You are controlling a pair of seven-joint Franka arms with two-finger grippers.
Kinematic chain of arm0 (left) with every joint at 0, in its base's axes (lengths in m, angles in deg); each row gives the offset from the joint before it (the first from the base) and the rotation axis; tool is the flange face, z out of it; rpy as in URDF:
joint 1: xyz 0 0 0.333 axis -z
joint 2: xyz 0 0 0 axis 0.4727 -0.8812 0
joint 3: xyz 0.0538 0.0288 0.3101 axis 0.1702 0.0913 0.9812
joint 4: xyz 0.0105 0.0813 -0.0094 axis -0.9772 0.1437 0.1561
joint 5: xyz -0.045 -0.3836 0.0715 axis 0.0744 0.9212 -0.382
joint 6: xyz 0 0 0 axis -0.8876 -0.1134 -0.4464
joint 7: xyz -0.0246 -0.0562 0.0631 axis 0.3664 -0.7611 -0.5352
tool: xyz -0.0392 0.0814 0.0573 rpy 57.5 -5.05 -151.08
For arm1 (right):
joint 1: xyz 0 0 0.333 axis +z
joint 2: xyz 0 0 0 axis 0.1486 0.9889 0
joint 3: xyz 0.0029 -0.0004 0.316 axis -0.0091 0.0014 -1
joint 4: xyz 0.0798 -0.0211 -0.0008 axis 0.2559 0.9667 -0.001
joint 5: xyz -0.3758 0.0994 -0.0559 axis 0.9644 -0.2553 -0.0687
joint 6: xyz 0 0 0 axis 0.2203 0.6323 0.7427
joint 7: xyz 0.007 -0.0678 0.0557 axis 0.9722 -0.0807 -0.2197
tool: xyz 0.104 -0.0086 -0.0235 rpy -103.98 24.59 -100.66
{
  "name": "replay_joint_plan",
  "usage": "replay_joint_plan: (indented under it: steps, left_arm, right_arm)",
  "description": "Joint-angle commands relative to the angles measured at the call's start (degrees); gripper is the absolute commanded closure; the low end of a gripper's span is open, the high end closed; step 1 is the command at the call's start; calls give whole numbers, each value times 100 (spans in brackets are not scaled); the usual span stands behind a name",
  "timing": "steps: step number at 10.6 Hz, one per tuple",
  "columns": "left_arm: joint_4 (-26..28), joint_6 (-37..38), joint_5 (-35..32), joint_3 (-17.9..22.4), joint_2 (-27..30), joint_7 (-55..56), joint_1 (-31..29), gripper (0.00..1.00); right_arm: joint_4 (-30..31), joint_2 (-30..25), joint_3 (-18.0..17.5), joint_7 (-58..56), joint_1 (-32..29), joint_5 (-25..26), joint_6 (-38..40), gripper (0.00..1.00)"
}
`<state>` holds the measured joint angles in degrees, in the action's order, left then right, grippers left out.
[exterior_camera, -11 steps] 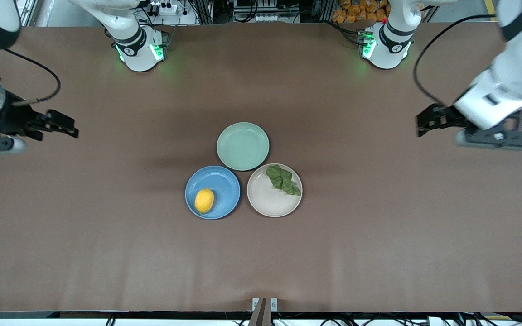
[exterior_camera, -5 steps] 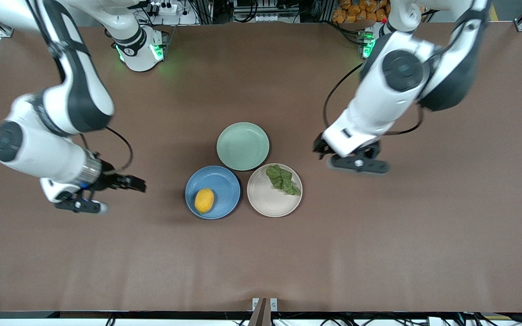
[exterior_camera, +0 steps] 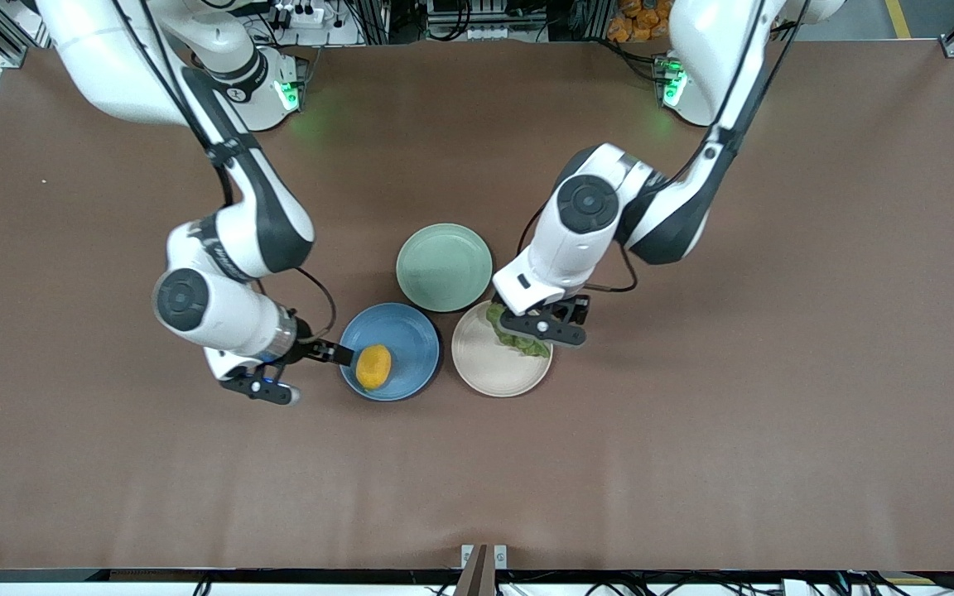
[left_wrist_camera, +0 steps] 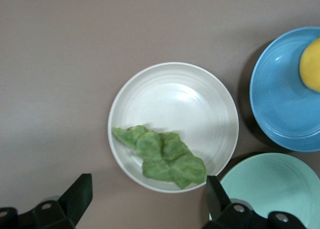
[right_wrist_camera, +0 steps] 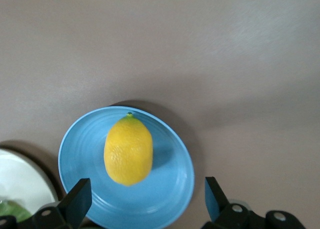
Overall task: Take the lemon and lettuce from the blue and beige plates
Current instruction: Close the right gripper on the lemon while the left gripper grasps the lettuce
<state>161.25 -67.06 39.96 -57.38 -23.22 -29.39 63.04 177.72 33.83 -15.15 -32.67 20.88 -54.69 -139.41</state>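
Hands open: right hand [exterior_camera: 343,354] at blue plate [exterior_camera: 411,331] rim, left hand [exterior_camera: 527,319] over lettuce [exterior_camera: 535,346].

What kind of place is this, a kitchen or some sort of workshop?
Most likely a robotics lab, not a kitchen. Two robot arms are bolted to a bare brown table, their hands, the left hand and the right hand, over a lettuce and a lemon, with cables along the table's edge.

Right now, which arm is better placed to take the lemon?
Right. Its pincer is open at the blue plate's rim beside the lemon; the left pincer is open over the lettuce on the beige plate.
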Motion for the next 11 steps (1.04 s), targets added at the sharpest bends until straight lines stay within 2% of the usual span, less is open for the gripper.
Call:
replay_joint_plan:
  steps: [1,3,6,7,9,10,11]
  left_arm:
    - [-127,-389,41,71,-386,74,121,0]
    - [-118,-645,40,89,-650,83,269,0]
    - [-74,-646,-135,89,-862,187,288,0]
    - [-74,-646,-135,98,-923,258,322,0]
    - [-65,-637,-188,98,-968,293,323,0]
    - [-65,-637,-258,98,-1003,363,323,0]
    - [-74,-637,-328,98,-1047,399,332,0]
  right_arm:
    - [-131,386,8,225,198,-60,-400,0]
    - [-140,607,8,225,207,-113,-683,0]
    - [-184,879,8,260,383,-157,-1094,0]
    - [-201,976,0,321,401,-331,-1245,0]
    - [-219,1012,8,313,488,-421,-1246,0]
    - [-193,1029,17,312,506,-403,-1255,5]
    - [-202,1055,8,312,506,-412,-1246,31]
